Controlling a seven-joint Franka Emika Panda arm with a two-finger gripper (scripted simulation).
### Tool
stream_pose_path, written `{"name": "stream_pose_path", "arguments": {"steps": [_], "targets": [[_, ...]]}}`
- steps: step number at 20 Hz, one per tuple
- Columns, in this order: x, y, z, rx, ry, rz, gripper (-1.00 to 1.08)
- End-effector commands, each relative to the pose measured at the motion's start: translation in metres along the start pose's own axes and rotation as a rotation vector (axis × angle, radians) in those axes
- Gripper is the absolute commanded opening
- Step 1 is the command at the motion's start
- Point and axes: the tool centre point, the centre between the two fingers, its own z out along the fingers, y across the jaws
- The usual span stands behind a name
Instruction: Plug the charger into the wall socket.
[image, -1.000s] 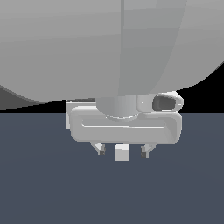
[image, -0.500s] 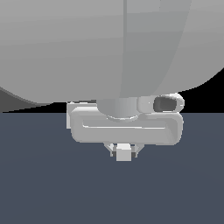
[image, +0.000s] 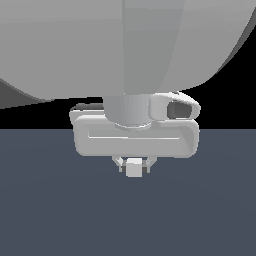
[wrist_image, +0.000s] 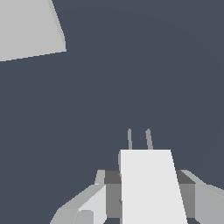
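One charger (wrist_image: 151, 186) sits nearest your wrist camera, a pale block clamped between the two fingers (wrist_image: 94, 205) of the single gripper (wrist_image: 148, 197), whose jaws are closed narrowly against its opposite sides. You can count two thin grey prongs (wrist_image: 139, 139) projecting side by side from the charger's far end, over the dark blue-grey floor (wrist_image: 153, 65). Farther out in the wrist view, you see one flat pale plate, the wall socket (wrist_image: 28, 28), cut off by the frame edge and well apart from the prongs; its face markings cannot be made out. In the exterior view, the arm (image: 125, 45) fills the upper frame, and below the gripper body the charger (image: 133, 168) appears as one small cube held between the fingertips, above the floor. The socket is not visible in that view.
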Motion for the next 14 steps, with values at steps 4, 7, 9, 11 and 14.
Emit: {"name": "stream_pose_path", "arguments": {"steps": [4,7,9,11,14], "targets": [[0.019,-0.029,-0.021,0.04,0.003,-0.082,-1.0],[0.03,-0.049,-0.036,0.068,0.003,-0.139,-1.0],[0.036,-0.061,-0.045,0.084,0.003,-0.17,-1.0],[0.04,-0.07,-0.052,0.097,0.003,-0.194,-1.0],[0.044,-0.08,-0.059,0.111,0.003,-0.218,-1.0]]}}
